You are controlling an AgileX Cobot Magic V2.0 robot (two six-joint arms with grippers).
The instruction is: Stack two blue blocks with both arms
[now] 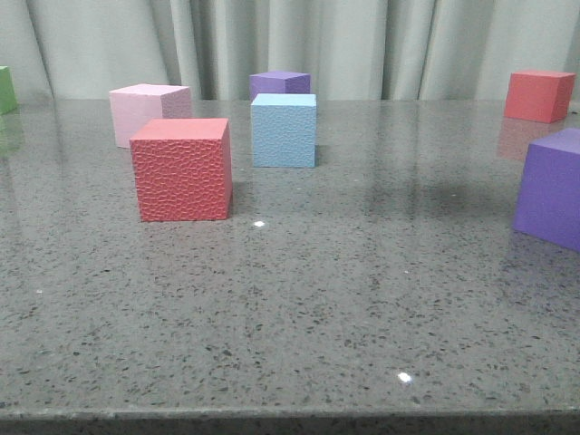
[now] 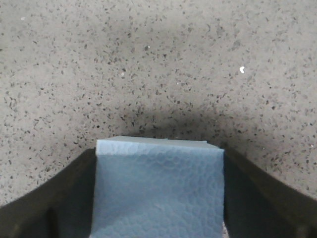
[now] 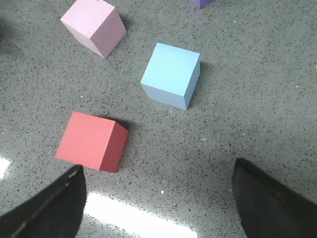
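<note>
One blue block (image 1: 284, 130) stands on the grey table behind the red cube; it also shows in the right wrist view (image 3: 171, 75). The other blue block (image 2: 158, 191), pebbled face toward the camera, sits between the black fingers (image 2: 54, 198) of my left gripper (image 2: 158, 198), which is shut on it above the table. My right gripper (image 3: 158, 198) is open and empty, its fingers (image 3: 49, 206) wide apart above bare table, short of the red cube and the blue block. Neither gripper shows in the front view.
A red pebbled cube (image 1: 181, 169) stands front left, also in the right wrist view (image 3: 92, 141). A pink cube (image 1: 148, 112), a purple cube (image 1: 279, 83), another red cube (image 1: 538, 95), a large purple cube (image 1: 553, 186) and a green one (image 1: 6, 89) stand around the table (image 1: 299, 299).
</note>
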